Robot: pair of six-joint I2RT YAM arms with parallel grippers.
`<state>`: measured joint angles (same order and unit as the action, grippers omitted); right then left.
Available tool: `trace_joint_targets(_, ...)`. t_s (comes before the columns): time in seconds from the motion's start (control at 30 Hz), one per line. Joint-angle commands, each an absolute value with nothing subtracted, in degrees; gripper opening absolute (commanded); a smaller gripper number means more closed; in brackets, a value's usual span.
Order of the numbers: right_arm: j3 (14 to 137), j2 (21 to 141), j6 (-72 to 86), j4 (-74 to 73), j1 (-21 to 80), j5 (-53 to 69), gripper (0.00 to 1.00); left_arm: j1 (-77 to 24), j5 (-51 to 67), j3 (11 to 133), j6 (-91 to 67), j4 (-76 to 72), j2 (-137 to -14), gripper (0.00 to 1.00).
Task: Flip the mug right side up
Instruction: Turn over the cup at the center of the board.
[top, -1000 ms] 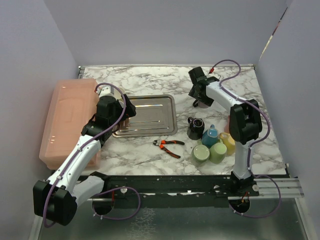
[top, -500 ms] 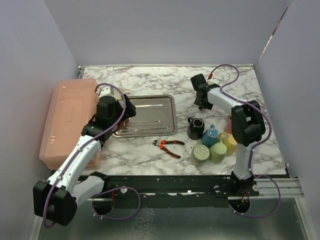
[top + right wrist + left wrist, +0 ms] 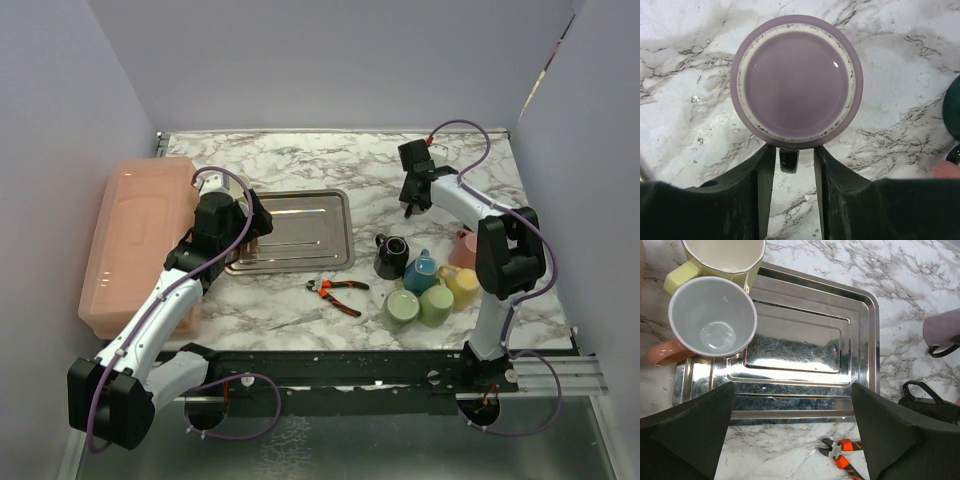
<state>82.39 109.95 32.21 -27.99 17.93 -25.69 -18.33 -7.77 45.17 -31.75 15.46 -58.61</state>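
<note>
While the left gripper (image 3: 792,422) hangs wide open above the steel tray (image 3: 805,347), the right gripper (image 3: 793,152) sits low at the purple mug (image 3: 796,82) — upside down, base up, on the right half of the bench (image 3: 300,160), toward its far edge. The narrowed jaws straddle the mug's handle (image 3: 789,161); whether they actually pinch it I cannot tell. A pink-handled mug (image 3: 712,322) and a yellow mug (image 3: 722,255) stand upright at one corner of the tray — orange-handled pliers (image 3: 337,291) lie near its front edge.
</note>
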Motion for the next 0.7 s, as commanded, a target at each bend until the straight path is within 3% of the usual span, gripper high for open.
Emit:
trace_joint_targets(0.0,83.0,110.3,30.0,-26.6,16.4,-20.4,0.41,-17.9,-6.2,44.2,-31.9,14.5,-58.9,0.99)
trace_joint_targets(0.17,84.5,112.2,29.5,-27.5,15.8,-18.9,0.36,-17.9,-6.1,44.2,-31.9,14.5,-59.3,0.99)
trace_joint_targets(0.33,84.8,112.3,28.3,-26.5,15.2,-17.3,0.22,-17.9,-6.3,44.0,-31.9,14.4,-59.5,0.99)
trace_joint_targets(0.67,87.0,114.5,27.2,-27.7,14.0,-15.3,0.28,-18.0,-6.0,43.9,-32.0,14.4,-60.3,0.99)
